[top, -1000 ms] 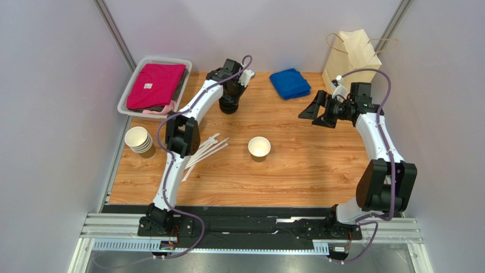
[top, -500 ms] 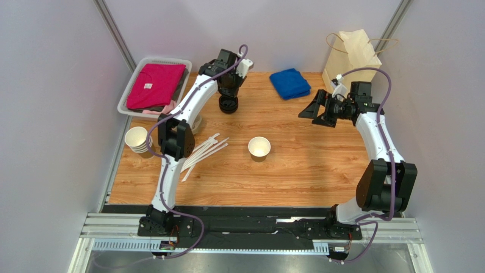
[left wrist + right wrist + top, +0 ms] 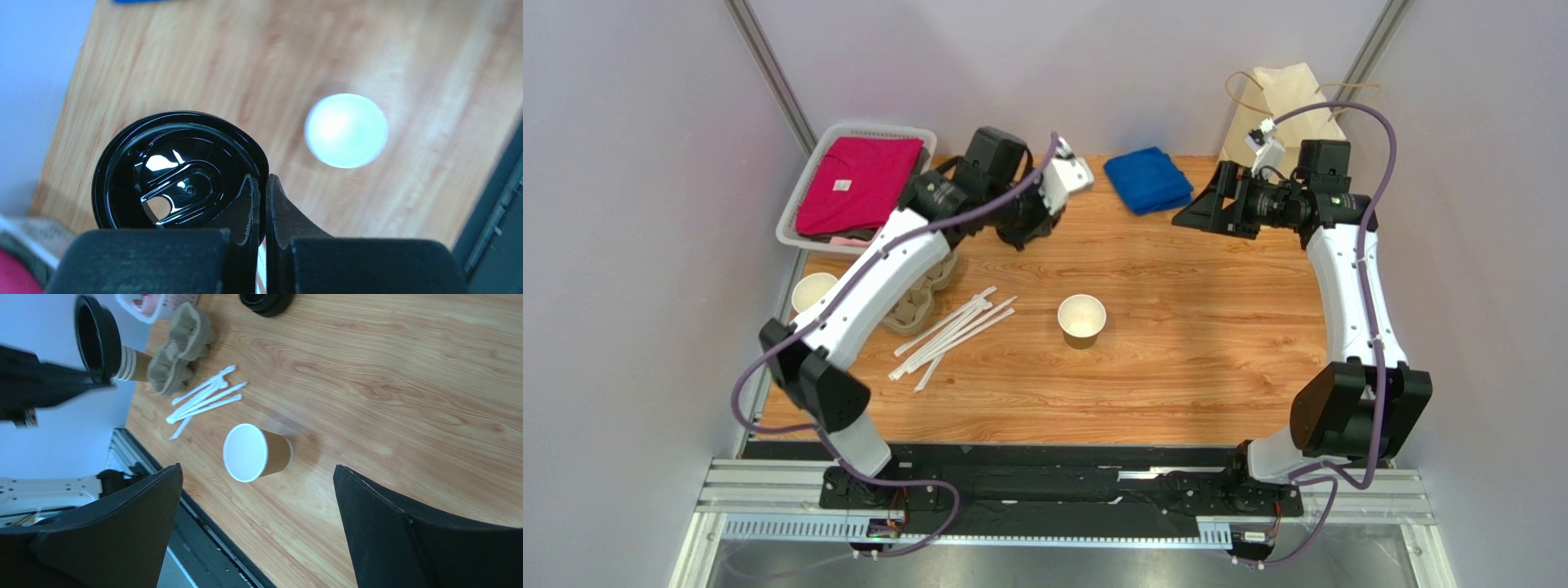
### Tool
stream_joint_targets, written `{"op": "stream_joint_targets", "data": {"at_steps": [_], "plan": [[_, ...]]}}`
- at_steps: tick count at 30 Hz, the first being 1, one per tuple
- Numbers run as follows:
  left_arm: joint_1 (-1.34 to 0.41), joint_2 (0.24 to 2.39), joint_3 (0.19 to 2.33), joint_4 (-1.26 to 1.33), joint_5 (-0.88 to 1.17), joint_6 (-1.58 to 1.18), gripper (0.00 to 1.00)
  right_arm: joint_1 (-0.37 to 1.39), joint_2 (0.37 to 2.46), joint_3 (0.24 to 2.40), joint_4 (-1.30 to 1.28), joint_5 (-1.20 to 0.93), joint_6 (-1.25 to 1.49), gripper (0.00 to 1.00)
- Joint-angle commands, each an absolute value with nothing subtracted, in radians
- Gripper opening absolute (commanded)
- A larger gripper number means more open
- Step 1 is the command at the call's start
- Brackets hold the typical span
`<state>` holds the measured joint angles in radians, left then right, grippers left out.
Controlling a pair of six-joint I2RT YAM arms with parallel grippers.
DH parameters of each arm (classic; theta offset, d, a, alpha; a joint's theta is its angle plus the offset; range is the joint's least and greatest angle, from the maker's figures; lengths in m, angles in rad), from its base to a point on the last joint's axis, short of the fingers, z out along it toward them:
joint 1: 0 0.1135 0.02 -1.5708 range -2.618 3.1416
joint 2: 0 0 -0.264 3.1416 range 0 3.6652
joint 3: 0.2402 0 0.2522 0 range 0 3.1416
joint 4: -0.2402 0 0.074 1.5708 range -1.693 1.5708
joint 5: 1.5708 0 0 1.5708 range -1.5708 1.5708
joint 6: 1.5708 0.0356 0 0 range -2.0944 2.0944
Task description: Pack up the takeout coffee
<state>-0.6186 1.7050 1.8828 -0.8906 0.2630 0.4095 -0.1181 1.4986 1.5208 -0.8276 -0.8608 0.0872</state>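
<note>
Open cup (image 3: 1081, 320) mid-surface, black lid (image 3: 178, 177) held apart from it.
The tan cup stands upright and lidless near the middle of the surface (image 3: 1210, 368), just right of loose white straws (image 3: 952, 331). The left end effector (image 3: 264, 187) pinches the lid by its rim, above the surface; the right end effector (image 3: 1208, 206) gapes wide beside the blue cloth (image 3: 1147, 179).

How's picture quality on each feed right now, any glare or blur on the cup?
Left wrist: cup is a blown-out, soft white disc; lid shows bright glints. Right wrist: cup sharp, rim clear. Top external: evenly lit, sharp.
</note>
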Motion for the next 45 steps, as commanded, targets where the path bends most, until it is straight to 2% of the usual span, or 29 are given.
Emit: {"op": "stream_joint_targets", "data": {"at_steps": [1, 8, 12, 15, 17, 18, 19, 21, 22, 23, 31, 45], "plan": [[-0.709, 1.557, 1.770, -0.824, 0.359, 0.522, 0.00, -0.100, 1.392, 1.485, -0.737, -1.022, 0.182, 0.99], [-0.695, 1.640, 1.976, -1.032, 0.896, 0.264, 0.00, -0.072, 1.074, 1.248, -0.479, -0.966, -0.090, 1.00], [-0.681, 1.663, 1.974, -1.011, 1.164, 0.111, 0.00, -0.029, 0.888, 1.100, -0.391, -0.951, -0.450, 1.00], [-0.681, 1.643, 1.890, -0.876, 1.325, -0.067, 0.00, 0.052, 0.787, 1.043, -0.417, -0.924, -0.628, 1.00], [-0.681, 1.614, 1.786, -0.674, 1.456, -0.193, 0.00, 0.101, 0.740, 1.028, -0.442, -0.925, -0.681, 0.98], [-0.681, 1.605, 1.746, -0.575, 1.500, -0.386, 0.00, 0.113, 0.729, 1.022, -0.457, -0.930, -0.692, 0.98], [-0.681, 1.597, 1.708, -0.335, 1.552, -0.497, 0.00, 0.138, 0.704, 1.017, -0.459, -0.937, -0.695, 0.96], [-0.681, 1.571, 1.603, -0.095, 1.574, -0.784, 0.00, 0.185, 0.663, 0.985, -0.434, -0.936, -0.687, 0.95], [-0.681, 1.566, 1.583, 0.048, 1.574, -0.839, 0.00, 0.204, 0.649, 0.968, -0.414, -0.919, -0.674, 0.94], [-0.684, 1.572, 1.575, 0.061, 1.575, -0.876, 0.00, 0.224, 0.635, 0.956, -0.391, -0.907, -0.664, 0.93], [-0.696, 1.603, 1.585, 0.005, 1.574, -0.891, 0.00, 0.436, 0.640, 0.972, -0.408, -0.792, -0.703, 0.80], [-0.739, 1.634, 1.551, -0.221, 1.568, -0.782, 0.00, 0.538, 0.722, 1.063, -0.532, -0.747, -0.840, 0.80]]}}
